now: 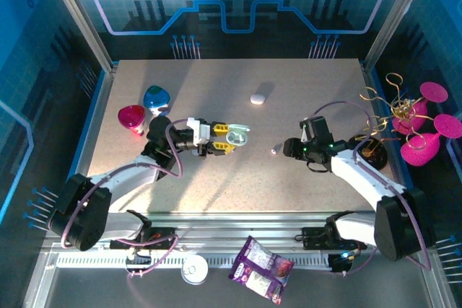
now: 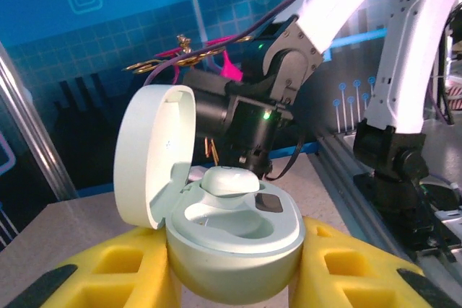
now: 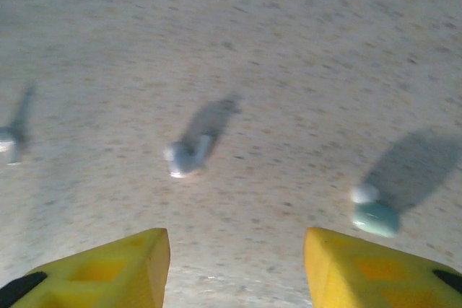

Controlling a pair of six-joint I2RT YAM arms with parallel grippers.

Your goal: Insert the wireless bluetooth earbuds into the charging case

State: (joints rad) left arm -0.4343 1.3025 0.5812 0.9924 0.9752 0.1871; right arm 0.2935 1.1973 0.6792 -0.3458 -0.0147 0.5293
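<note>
My left pincer (image 1: pixel 222 138) is clamped on the mint charging case (image 2: pixel 238 239), with a yellow finger on each side of its base. It holds the case roughly over the centre of the tabletop (image 1: pixel 325 84) with the lid (image 2: pixel 155 149) swung open. From the left wrist view, a pale earbud (image 2: pixel 229 180) sits in one seat of the case, while the well (image 2: pixel 231 223) beside it looks empty. I judge this case half filled at best.

My right pincer (image 3: pixel 234 265) hangs right of the middle of the tabletop with its jaws apart and nothing between them. Just ahead of it a loose earbud (image 3: pixel 186 156) lies flat on the bare surface, well apart from the case. Another small piece (image 3: pixel 7 142) lies off to one side and a mint-tinted blob (image 3: pixel 375 216) to the other, both too blurred for me to name with confidence.

A closed white case (image 1: pixel 258 98) sits toward the far edge, untouched.

So the work left, as I read it, is to pick up the loose earbud, seat it in the empty well, and deal with whatever other buds remain.
</note>
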